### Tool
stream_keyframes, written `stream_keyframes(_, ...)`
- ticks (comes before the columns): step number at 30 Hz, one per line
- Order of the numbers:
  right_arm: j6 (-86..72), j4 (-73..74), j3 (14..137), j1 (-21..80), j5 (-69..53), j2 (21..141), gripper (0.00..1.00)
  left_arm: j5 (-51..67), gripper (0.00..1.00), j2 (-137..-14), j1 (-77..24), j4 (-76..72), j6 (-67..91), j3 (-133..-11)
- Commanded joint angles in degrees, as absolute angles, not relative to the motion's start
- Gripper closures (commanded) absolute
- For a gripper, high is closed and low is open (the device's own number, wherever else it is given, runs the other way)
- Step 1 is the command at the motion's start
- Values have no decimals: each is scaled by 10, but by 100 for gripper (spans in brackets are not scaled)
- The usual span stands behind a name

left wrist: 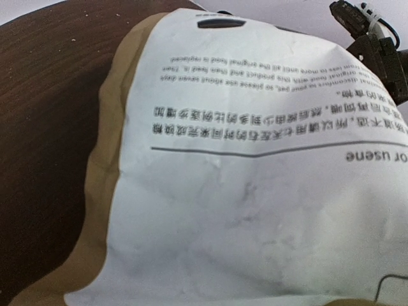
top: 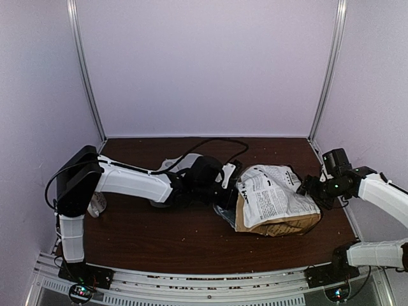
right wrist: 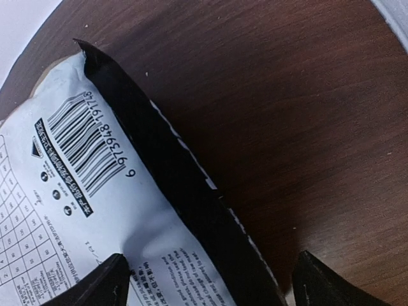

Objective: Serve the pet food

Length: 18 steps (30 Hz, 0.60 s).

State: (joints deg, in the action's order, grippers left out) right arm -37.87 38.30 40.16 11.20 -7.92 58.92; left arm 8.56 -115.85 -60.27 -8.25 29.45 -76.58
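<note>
The pet food bag (top: 274, 197) lies flat on the dark wooden table (top: 159, 236), its white printed label up and kraft-brown edges showing. No kibble shows anywhere in view. My left gripper (top: 224, 186) reaches across to the bag's left end. In the left wrist view the bag (left wrist: 255, 191) fills the frame and covers the fingers, which look shut on its edge. My right gripper (top: 311, 188) is at the bag's right end. It stands open (right wrist: 213, 287), with the bag's black edge (right wrist: 191, 191) between its fingertips (right wrist: 108, 280), untouched.
A black cable (top: 213, 143) loops over the back of the table. A small clear object (top: 97, 204) sits beside the left arm's upright link. Pale walls and metal posts close in the table on three sides. Crumbs dot the wood (left wrist: 57, 51).
</note>
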Motion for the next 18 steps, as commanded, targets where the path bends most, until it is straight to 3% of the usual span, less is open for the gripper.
stream_keyframes(1,-396,313,367,111,-177,611,11,18,100,-1188,-606,-61,297,-795)
stream_keyframes(8,-397,278,358,126,-268,636,14,109,100,-1238,-606,-57,282,-848)
stream_keyframes(18,-445,233,373,168,-275,636,16,169,100,-1312,-607,72,236,-973)
